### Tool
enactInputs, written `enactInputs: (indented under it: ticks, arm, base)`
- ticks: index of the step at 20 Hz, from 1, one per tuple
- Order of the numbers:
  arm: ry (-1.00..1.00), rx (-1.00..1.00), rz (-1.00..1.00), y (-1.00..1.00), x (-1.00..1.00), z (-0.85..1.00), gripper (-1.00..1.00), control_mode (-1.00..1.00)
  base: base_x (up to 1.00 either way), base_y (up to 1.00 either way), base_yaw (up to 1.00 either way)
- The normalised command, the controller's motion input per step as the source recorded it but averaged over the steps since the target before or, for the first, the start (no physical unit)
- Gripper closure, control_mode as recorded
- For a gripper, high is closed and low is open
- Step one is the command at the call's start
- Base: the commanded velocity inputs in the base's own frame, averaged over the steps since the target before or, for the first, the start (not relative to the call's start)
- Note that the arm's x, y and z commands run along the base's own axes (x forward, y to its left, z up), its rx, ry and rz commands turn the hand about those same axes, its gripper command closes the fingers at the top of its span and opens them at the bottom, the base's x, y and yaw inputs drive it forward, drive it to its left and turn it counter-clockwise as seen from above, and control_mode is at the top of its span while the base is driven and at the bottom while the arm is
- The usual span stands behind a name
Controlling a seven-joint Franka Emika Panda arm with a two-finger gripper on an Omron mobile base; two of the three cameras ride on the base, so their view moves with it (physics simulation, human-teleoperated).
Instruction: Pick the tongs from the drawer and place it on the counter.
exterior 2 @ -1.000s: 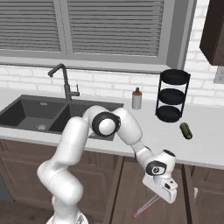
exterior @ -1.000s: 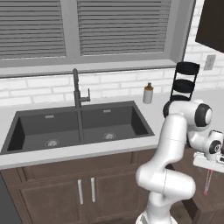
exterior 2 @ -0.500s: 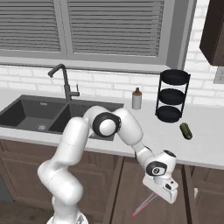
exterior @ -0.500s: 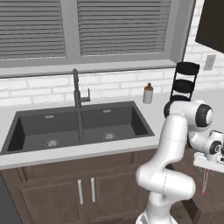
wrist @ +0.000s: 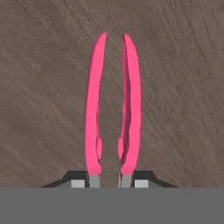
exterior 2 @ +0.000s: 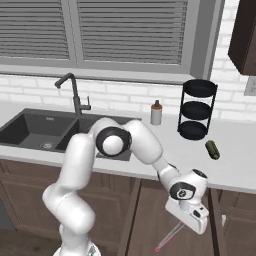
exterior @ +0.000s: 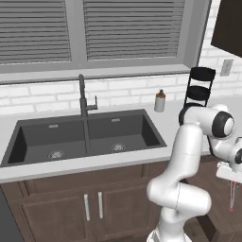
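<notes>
The pink tongs (wrist: 94, 100) hang at a slant over the brown wood floor of the open drawer (wrist: 39, 87), their two arms close together and running straight away from the hand. My gripper (wrist: 108, 180) is shut on the tongs at their near end, one fingertip against each arm. From the right base view the gripper (exterior 2: 182, 227) reaches down into the drawer (exterior 2: 150, 215) below the counter (exterior 2: 235, 165), with the tongs (exterior 2: 168, 239) showing as a thin pink sliver under it. In the left base view the tongs (exterior: 231, 197) hang below the gripper (exterior: 231, 182).
A dark double sink (exterior: 85, 137) with a faucet (exterior: 83, 94) is set in the counter to the left. A small bottle (exterior 2: 156, 113), a black three-tier rack (exterior 2: 196, 110) and a green oblong item (exterior 2: 212, 149) stand on the counter behind the drawer.
The jaws have closed from wide open onto the tongs. The arm and the tongs have shifted a little to the right.
</notes>
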Motion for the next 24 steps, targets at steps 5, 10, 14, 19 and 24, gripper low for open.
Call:
enactInputs:
  ticks: [5,10,14,19,24]
  arm:
    - [-0.05,0.0,0.0,0.0,-0.19,1.0,1.0,-1.0]
    - [-0.05,0.0,0.0,0.0,-0.04,1.0,1.0,-1.0]
    - [-0.23,0.0,0.0,0.14,0.02,1.0,1.0,-1.0]
    - [-0.08,0.0,-0.03,0.58,0.41,0.96,1.0,-1.0]
    - [0.0,0.0,-0.16,0.88,0.57,0.71,1.0,-1.0]
  base:
    - [0.0,0.0,0.0]
    - [0.0,0.0,0.0]
    - [0.0,0.0,0.0]
    - [0.0,0.0,0.0]
    - [0.0,0.0,0.0]
